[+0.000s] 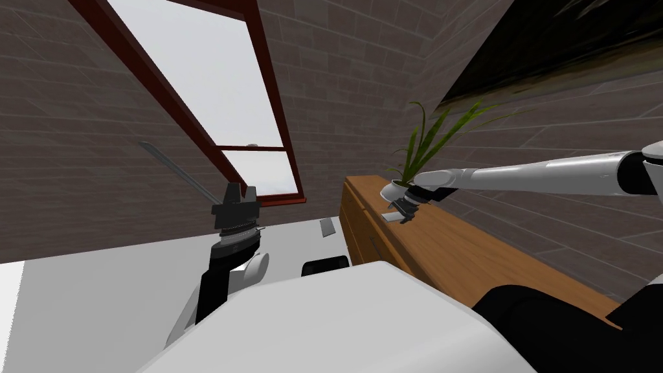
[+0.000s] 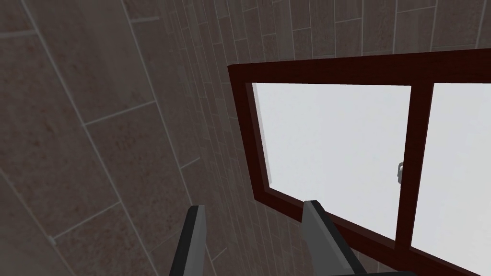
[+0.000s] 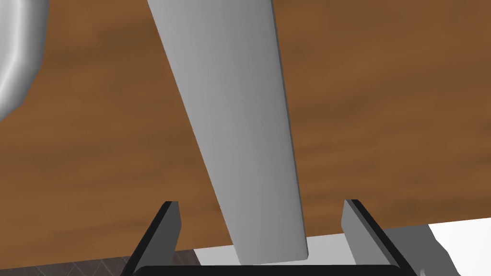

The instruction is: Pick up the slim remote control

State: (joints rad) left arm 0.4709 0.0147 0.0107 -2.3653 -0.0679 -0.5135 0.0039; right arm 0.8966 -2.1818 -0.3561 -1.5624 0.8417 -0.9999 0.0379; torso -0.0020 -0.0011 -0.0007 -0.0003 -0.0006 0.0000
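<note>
Your right arm reaches straight out from the shoulder, nearly level, across the wooden sideboard (image 1: 453, 259) to its far end. There the wrist bends and the right gripper (image 1: 406, 211) tips down onto the top. In the right wrist view the right gripper (image 3: 261, 202) is released, with its two fingers (image 3: 168, 225) spread wide. The slim remote control (image 3: 239, 120) runs lengthwise up through the gap between them. It is a plain grey slab, and neither finger touches it; bare wood shows on both sides. Its end nearest the gripper body shows past the sideboard's front edge, over the pale floor below. I cannot tell whether that end hangs free. In the head view the slim remote control (image 1: 392, 217) lies at the front edge of the top, close to the far corner. It sits just beside the white pot (image 1: 393, 190) of a green plant (image 1: 430, 139), which stands nearer the wall. The curved side of the white pot (image 3: 14, 57) also shows beside the remote in the wrist view. Your left arm is bent upward in front of the torso, and the left gripper (image 1: 239, 191) points up and away. Its fingers (image 2: 196, 230) are apart with nothing between them.
</note>
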